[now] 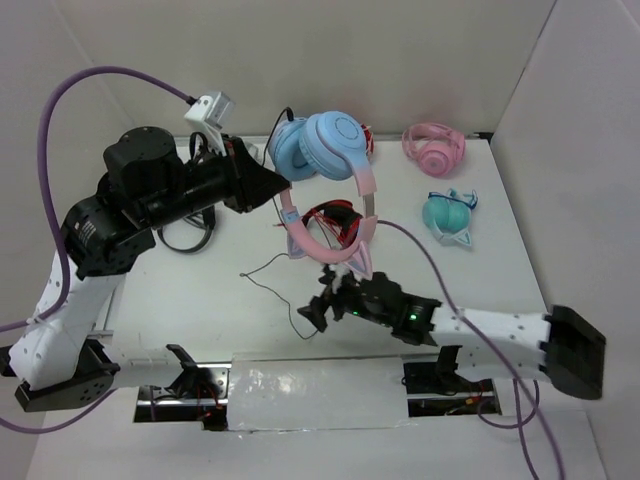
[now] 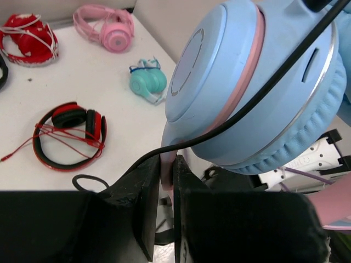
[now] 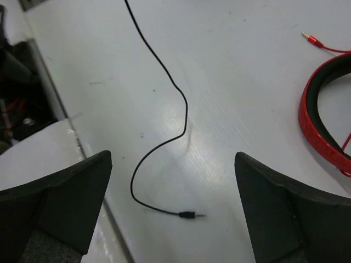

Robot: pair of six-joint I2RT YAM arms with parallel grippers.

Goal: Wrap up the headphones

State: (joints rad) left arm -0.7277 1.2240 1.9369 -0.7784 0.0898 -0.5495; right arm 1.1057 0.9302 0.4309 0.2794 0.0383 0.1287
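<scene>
The headphones [image 1: 322,148] have light blue earcups and a pink headband with cat ears [image 1: 362,258], and they hang in the air over the table. My left gripper [image 1: 283,186] is shut on the pink headband [image 2: 166,160], just below the big blue earcup [image 2: 241,82]. The thin dark cable [image 1: 268,268] trails down onto the table. In the right wrist view its jack plug [image 3: 189,215] lies flat. My right gripper [image 1: 318,312] is open and empty, its fingers either side of the cable's end [image 3: 173,164] and above it.
Red-and-black headphones [image 1: 335,222] lie under the hanging headband and also show in the left wrist view [image 2: 68,136]. All-pink headphones [image 1: 435,147] and teal cat-ear headphones [image 1: 448,215] lie at the back right. Black headphones lie by the left arm.
</scene>
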